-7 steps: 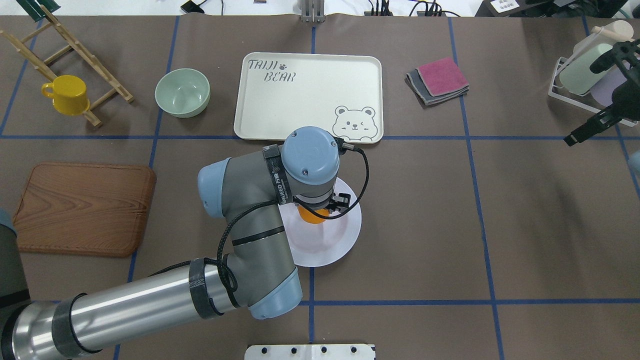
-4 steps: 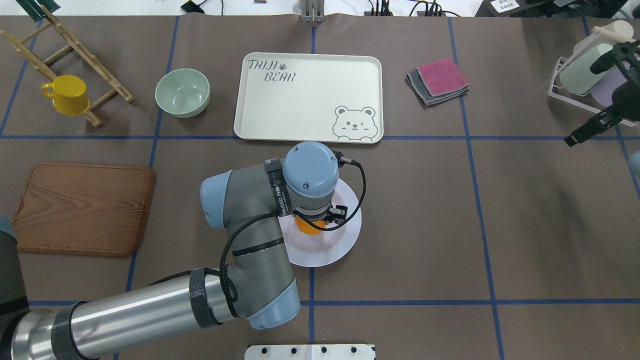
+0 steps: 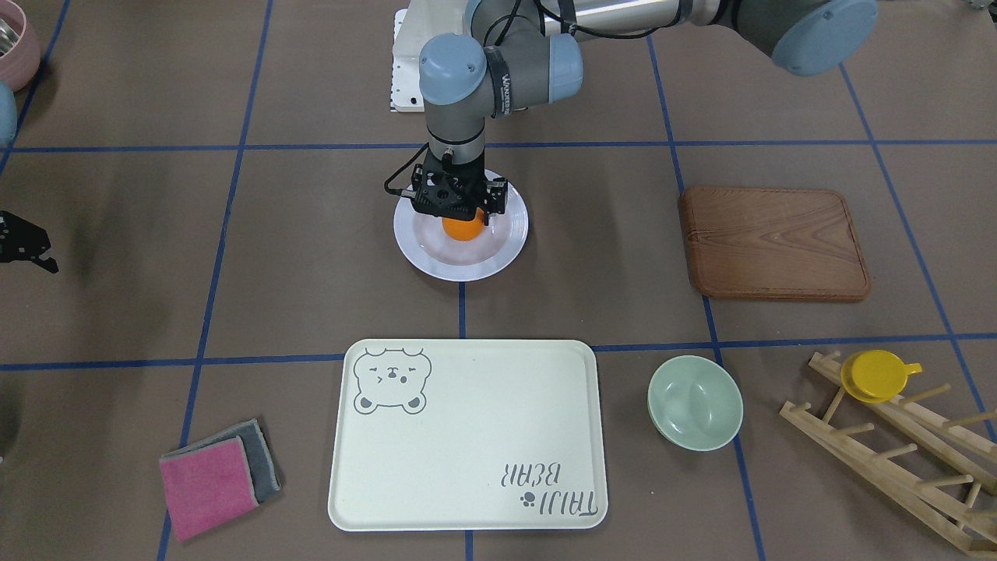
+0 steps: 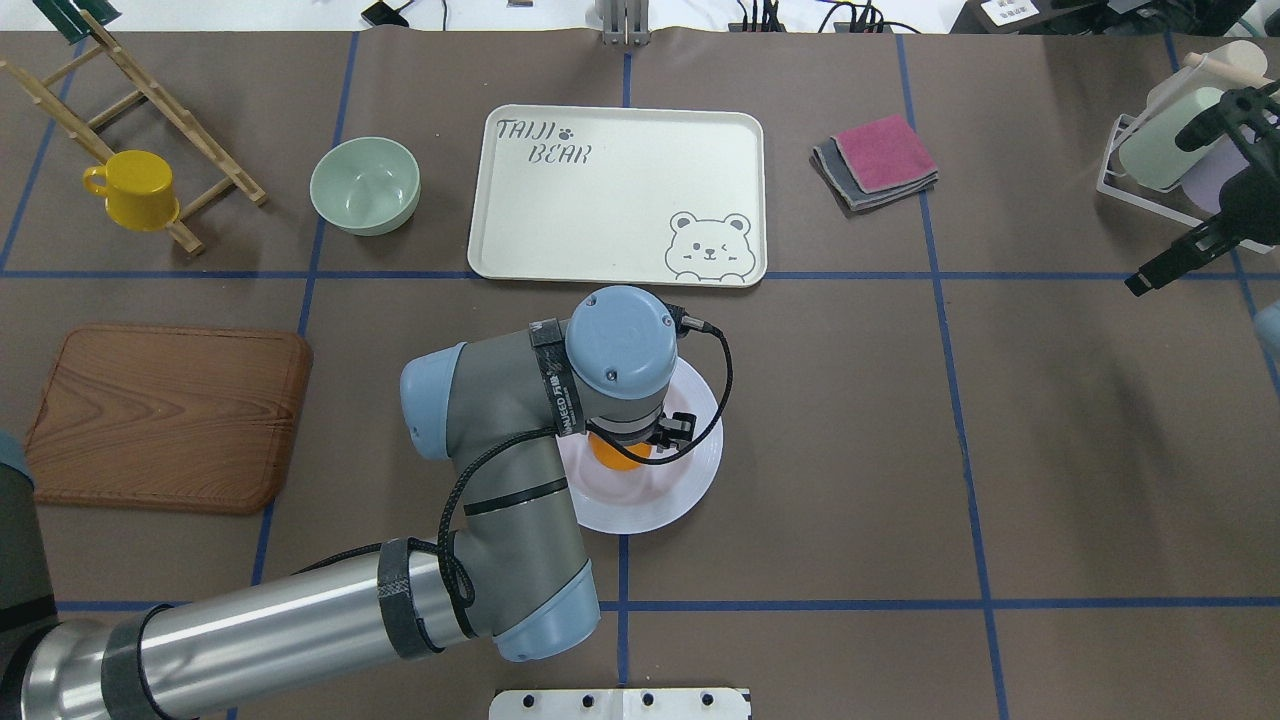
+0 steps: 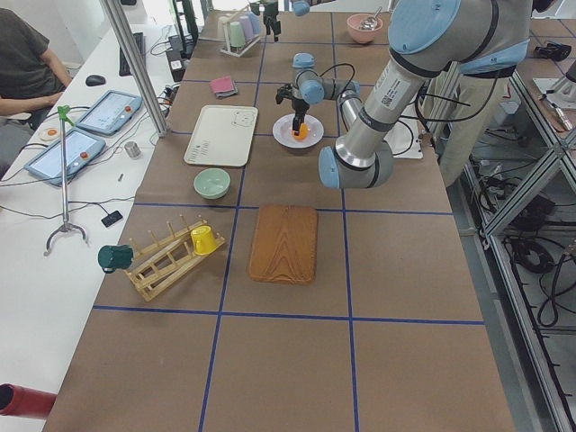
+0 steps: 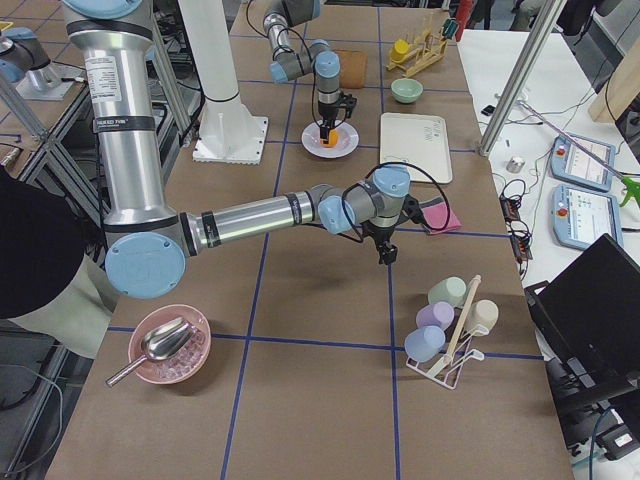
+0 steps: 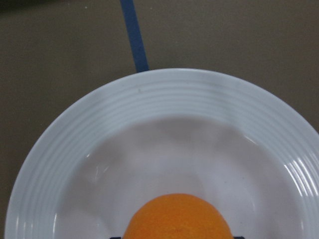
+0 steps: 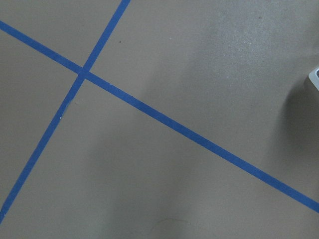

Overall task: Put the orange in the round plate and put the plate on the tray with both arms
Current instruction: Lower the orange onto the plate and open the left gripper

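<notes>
Reaching across the table [image 4: 900,450] from the overhead view's left, the left arm [image 4: 500,470] stands bent over the centre squares. Its wrist points straight down, so that the fruit goes in from above. The right arm [image 6: 250,215] I have parked well off to its own side, stretched low over the mat, which I judge keeps it out of the way until the two-arm lift. Its wrist camera sees little but brown mat and blue tape.

The tray [image 4: 610,190] lies beyond the plate on the far side of a tape line and apart from it, with nothing on it and the bear drawing at its near corner. The plate [image 4: 650,505] sits flat on the mat short of that line, not yet on the tray. The orange [image 3: 463,228] is down in the plate's sunken centre. I cannot tell whether it bears on the china or hangs just above it.

The left gripper [image 3: 463,218] straddles the orange, jaws opening to release it. The right gripper [image 4: 1160,268] hangs in the air holding nothing I can see. I cannot tell whether its jaws are apart or together. My judgement is that letting go finishes next, and then both arms take the rim.
</notes>
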